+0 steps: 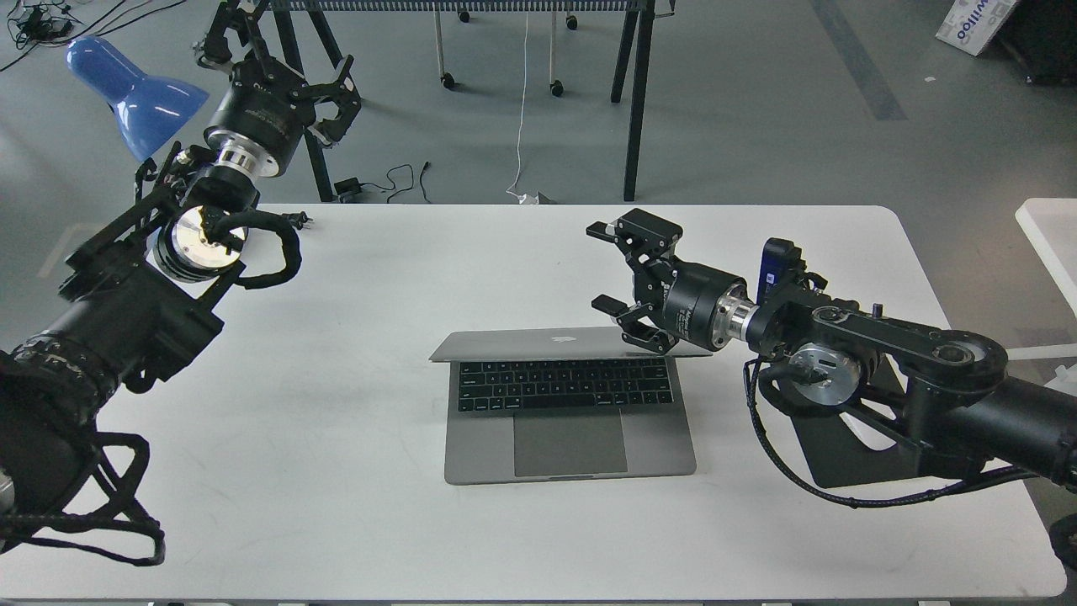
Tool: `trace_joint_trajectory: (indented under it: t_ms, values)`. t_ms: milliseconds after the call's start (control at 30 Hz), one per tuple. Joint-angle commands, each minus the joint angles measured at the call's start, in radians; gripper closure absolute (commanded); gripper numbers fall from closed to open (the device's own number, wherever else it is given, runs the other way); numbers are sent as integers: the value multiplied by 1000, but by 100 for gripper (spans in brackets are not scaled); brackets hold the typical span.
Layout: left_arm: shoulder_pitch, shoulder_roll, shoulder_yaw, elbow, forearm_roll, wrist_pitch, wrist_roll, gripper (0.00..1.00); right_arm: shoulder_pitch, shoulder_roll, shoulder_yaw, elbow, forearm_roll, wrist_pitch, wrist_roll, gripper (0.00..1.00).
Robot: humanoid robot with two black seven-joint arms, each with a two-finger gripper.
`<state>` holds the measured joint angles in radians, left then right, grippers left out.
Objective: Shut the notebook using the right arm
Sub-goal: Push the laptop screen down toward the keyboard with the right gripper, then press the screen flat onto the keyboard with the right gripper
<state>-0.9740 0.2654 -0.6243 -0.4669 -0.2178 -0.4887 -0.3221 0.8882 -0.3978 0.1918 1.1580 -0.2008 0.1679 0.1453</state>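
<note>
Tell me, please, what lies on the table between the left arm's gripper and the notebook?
Only bare white table, as the head view shows. The left gripper hangs beyond the far left edge, and the notebook sits mid-table.

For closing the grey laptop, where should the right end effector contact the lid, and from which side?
Take the slim space-grey metal laptop at its lid's top edge, near the right corner. The lid already leans forward over the black keyboard, so come from behind and above. The open right end effector sits there, so pressing down looks better than pinching.
</note>
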Motion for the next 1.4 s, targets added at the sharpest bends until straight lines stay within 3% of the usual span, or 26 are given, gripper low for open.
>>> trace_joint_trajectory:
  t_ms: [0, 233, 1367]
  values:
    - [0, 0, 0, -1, 0, 0, 0, 0, 0, -3, -14, 5, -2, 2, 0, 0]
    - [-2, 0, 0, -1, 0, 0, 0, 0, 0, 0, -101, 19, -31, 15, 2, 0]
    - [0, 0, 0, -1, 0, 0, 0, 0, -163, 65, -109, -93, -212, 13, 10, 0]
